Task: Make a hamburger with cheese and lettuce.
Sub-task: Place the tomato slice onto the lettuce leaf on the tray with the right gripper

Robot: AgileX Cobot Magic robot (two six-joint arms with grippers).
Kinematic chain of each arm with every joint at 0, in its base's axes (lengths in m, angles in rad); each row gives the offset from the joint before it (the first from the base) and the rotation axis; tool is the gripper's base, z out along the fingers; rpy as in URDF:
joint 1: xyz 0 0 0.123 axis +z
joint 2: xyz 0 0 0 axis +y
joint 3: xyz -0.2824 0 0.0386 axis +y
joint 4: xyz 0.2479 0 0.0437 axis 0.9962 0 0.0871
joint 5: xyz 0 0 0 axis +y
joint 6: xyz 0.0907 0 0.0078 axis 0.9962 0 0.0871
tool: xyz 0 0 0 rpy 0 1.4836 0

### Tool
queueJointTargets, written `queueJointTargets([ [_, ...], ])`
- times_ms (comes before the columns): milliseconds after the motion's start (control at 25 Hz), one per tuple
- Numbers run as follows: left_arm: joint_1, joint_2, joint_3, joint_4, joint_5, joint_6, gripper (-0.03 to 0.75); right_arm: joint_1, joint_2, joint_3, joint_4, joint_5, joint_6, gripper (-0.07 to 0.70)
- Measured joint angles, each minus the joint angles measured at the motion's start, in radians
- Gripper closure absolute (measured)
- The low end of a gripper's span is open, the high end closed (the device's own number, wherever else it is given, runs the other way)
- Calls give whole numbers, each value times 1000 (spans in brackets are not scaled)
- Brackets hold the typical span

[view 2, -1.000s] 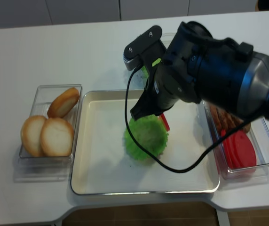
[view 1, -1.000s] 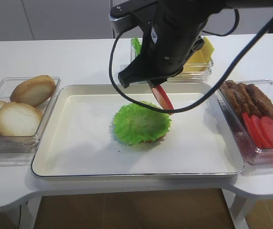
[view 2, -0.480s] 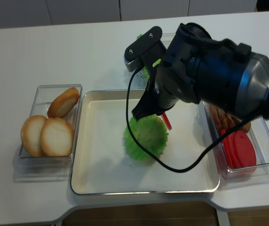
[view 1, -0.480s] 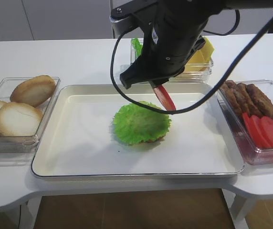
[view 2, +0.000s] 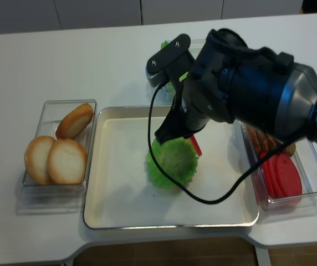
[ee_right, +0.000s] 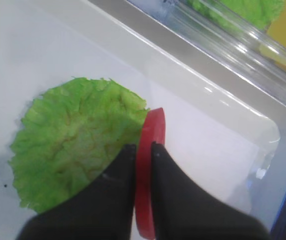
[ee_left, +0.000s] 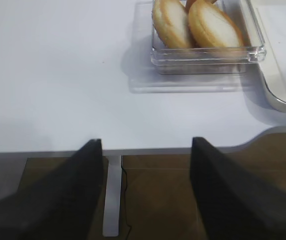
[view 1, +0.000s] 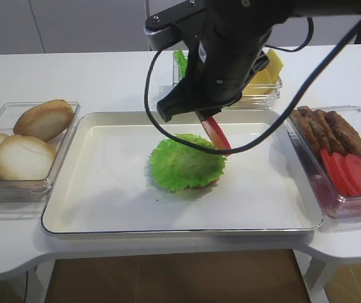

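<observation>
Right tool (ee_right: 143, 150) pinches a red slice (ee_right: 147, 190) edge-on. Below-left of it, the lettuce (ee_right: 70, 150) covers the started burger; bare tray right of it. Clear bin (ee_right: 243, 45) wall stands ahead. Left tool (ee_left: 145, 195) over the surface (ee_left: 58, 75) edge, bun box (ee_left: 208, 52) ahead-right.

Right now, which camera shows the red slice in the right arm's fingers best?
The right wrist view: the red slice stands edge-on, pinched between both fingers, beside the lettuce. The first high view shows only its lower part under the arm; the second a sliver; the left wrist view, nothing.
</observation>
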Motion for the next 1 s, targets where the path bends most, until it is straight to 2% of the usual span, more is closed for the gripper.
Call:
queueJointTargets([
  [720, 0, 0, 0, 0, 0, 0, 300, 3, 11, 0, 35, -20, -4, 557],
  [1000, 0, 0, 0, 0, 0, 0, 300, 3, 11, 0, 13, -22, -4, 557],
])
